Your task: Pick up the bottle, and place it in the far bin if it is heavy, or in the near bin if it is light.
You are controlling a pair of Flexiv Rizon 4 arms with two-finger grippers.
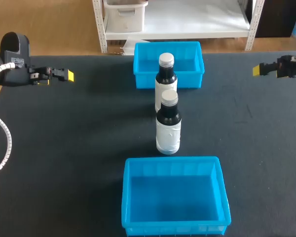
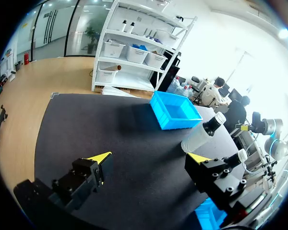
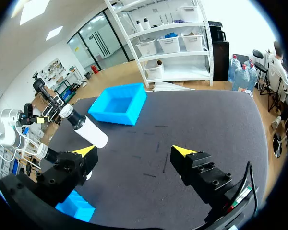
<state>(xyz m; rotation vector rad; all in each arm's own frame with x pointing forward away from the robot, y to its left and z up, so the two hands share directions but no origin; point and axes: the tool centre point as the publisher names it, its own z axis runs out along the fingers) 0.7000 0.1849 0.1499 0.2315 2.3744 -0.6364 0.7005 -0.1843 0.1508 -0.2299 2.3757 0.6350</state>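
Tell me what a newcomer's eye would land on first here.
Two dark, white-labelled bottles stand in the middle: the far bottle by the bright blue far bin, the near bottle between it and the near bin. The left gripper and right gripper hang open at either side.

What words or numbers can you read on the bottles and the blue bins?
No text can be read anywhere in these pictures.
Near bottle: white label, any print on it is too blurred to read.
Far bottle: white label, partly hidden behind the near one, nothing readable.
Far bin and near bin: plain blue, no writing shows.
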